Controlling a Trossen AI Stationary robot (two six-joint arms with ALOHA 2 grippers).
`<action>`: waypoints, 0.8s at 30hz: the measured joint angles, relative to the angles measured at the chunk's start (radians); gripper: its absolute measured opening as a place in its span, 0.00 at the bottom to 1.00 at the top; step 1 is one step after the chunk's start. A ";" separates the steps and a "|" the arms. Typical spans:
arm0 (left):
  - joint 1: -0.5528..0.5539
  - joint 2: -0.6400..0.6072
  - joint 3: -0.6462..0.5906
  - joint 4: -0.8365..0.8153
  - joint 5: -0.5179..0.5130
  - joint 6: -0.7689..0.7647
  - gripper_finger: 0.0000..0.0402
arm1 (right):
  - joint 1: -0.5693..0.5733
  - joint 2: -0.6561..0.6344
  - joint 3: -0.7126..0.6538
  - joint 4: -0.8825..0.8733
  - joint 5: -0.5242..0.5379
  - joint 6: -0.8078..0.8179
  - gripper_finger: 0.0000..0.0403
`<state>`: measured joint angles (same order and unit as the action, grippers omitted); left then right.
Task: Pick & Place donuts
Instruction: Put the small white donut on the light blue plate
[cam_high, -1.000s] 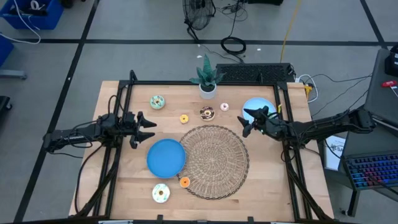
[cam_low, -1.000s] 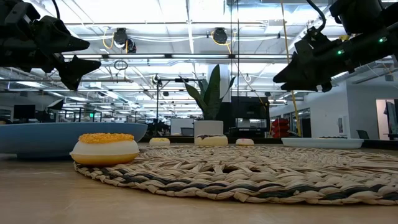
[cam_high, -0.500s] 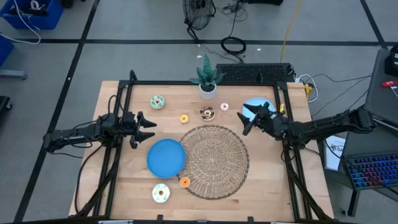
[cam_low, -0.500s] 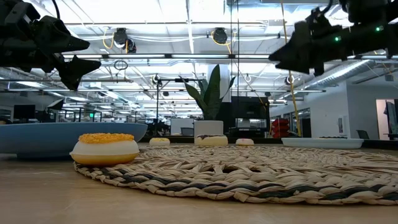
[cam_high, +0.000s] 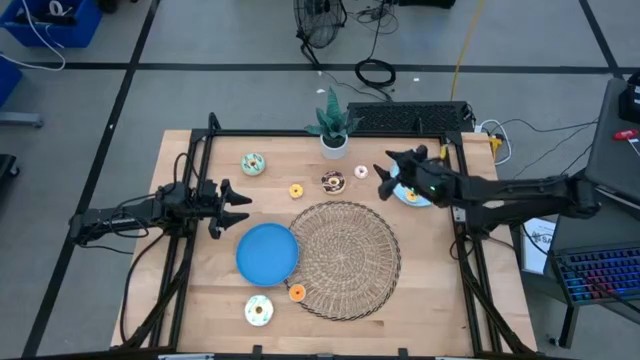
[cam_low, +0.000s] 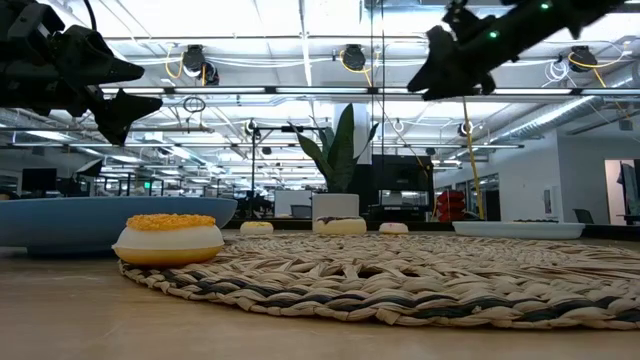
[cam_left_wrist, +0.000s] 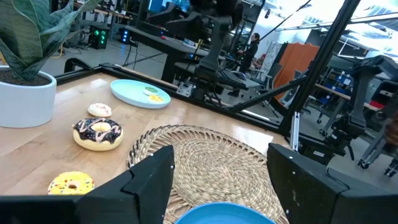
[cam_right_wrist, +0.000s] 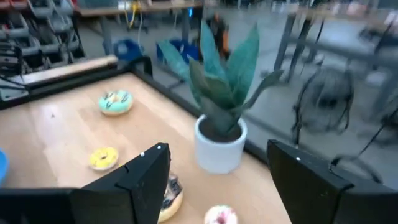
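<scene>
above table (cam_high: 430, 300), both end effectors open, empty

The wicker mat (cam_high: 344, 258) lies mid-tabletop (cam_high: 440, 300), a plate (cam_high: 267, 253) touching its left edge. Behind the mat sit three donuts (cam_high: 333, 181), the potted plant (cam_high: 333, 128) farther back. Two donuts (cam_high: 259, 310) lie in front of the plate.

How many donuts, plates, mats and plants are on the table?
Donuts: 7 that show clearly (the bit on the pale plate might be more than one)
Plates: 2
Mat: 1
Plant: 1
Total: 11
</scene>
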<state>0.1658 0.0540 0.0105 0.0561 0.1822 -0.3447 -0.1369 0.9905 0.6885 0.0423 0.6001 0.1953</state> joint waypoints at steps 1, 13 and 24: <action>0.000 0.000 0.000 0.000 0.000 0.000 0.64 | -0.019 0.023 0.031 -0.046 -0.027 0.029 0.63; 0.000 0.000 0.000 0.000 0.000 0.000 0.64 | -0.171 0.374 0.159 -0.222 -0.206 0.107 0.63; 0.000 0.000 0.000 0.000 0.000 0.000 0.64 | -0.299 0.584 0.201 -0.215 -0.267 0.107 0.63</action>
<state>0.1658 0.0540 0.0106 0.0560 0.1824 -0.3447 -0.4358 1.5749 0.8893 -0.1725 0.3327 0.3026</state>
